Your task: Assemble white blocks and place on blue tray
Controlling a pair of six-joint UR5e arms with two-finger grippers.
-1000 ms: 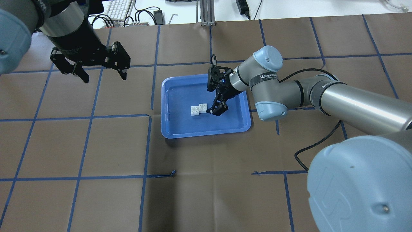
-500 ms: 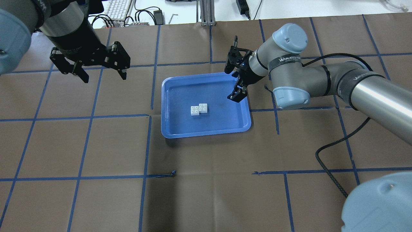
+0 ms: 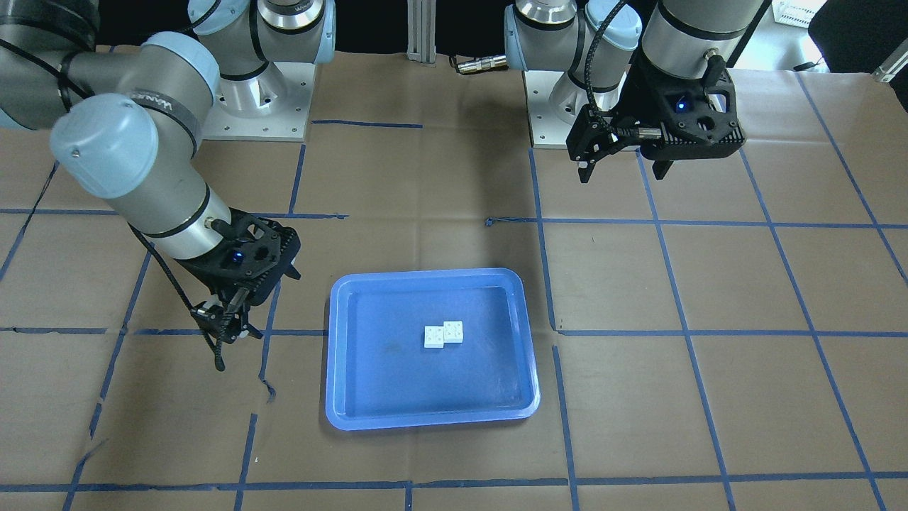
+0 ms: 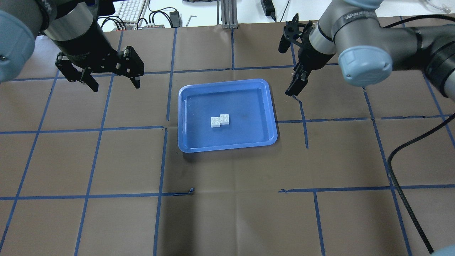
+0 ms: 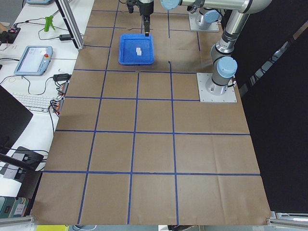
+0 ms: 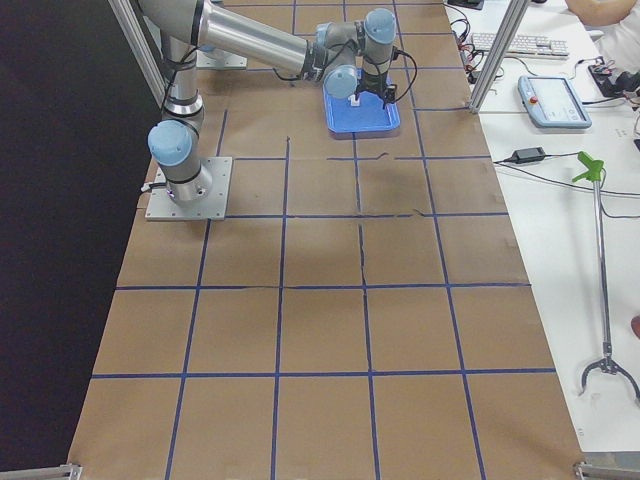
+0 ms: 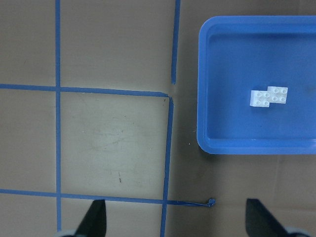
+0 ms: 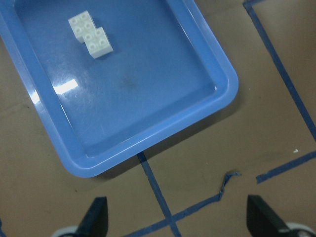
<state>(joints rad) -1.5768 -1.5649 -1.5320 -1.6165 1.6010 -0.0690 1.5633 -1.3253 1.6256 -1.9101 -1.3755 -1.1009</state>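
Observation:
The two white blocks [image 4: 219, 121] are joined with an offset and lie near the middle of the blue tray [image 4: 227, 148]. They also show in the front view [image 3: 443, 334] and in both wrist views [image 7: 269, 96] [image 8: 90, 34]. My right gripper [image 4: 292, 90] is open and empty. It hangs over the table just beyond the tray's far right corner, and it shows in the front view [image 3: 228, 344] left of the tray [image 3: 425, 423]. My left gripper [image 4: 116, 87] is open and empty, raised over the table left of the tray.
Brown paper with a blue tape grid covers the table [image 4: 227, 213]. An aluminium post [image 4: 227, 16], a keyboard [image 4: 129, 10] and cables lie past the far edge. Both arm bases [image 3: 262, 106] stand at the robot's side.
My right gripper has pulled out of the tray, rising and moving right and away past the tray's far right corner. The joined blocks stay in the tray. My left arm has not moved.

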